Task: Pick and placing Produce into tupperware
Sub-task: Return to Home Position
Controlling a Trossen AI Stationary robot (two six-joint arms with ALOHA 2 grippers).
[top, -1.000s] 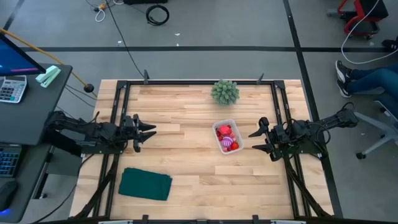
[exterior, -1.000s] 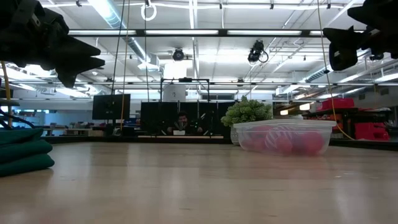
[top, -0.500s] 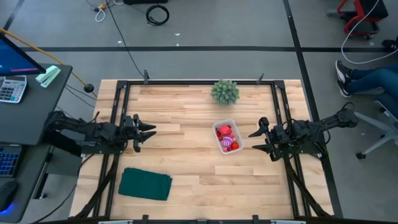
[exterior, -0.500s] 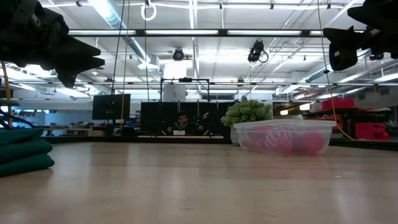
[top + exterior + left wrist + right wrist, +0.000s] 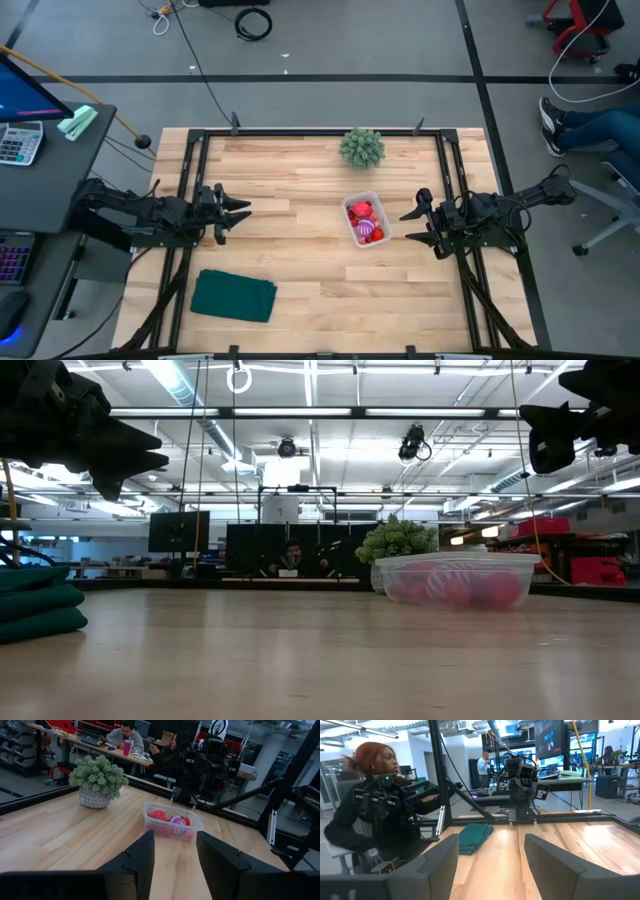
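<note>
Tupperware (image 5: 395, 572): clear tub standing on the bench (image 5: 300, 180), a bit to the right of the middle, close to the right gripper
Produce (image 5: 360, 211): all inside the tupperware; red pieces and a purple-striped ball (image 5: 176, 820) lie packed together in it
Left gripper (image 5: 243, 213): up in the air over the left side of the bench, fingers apart with a clear gap, holding nothing, well apart from the tupperware
Right gripper (image 5: 405, 228): up in the air over the right side of the bench, near the tupperware but not touching it, fingers apart with a clear gap, holding nothing
Plant (image 5: 361, 147): green and bushy, in a small pot at the far edge of the bench, behind the tupperware
Cloth (image 5: 234, 296): dark green, folded, at the near left corner of the bench
Person (image 5: 375, 810): sits in dark clothes just past the left side of the bench, seen in the right wrist view
</note>
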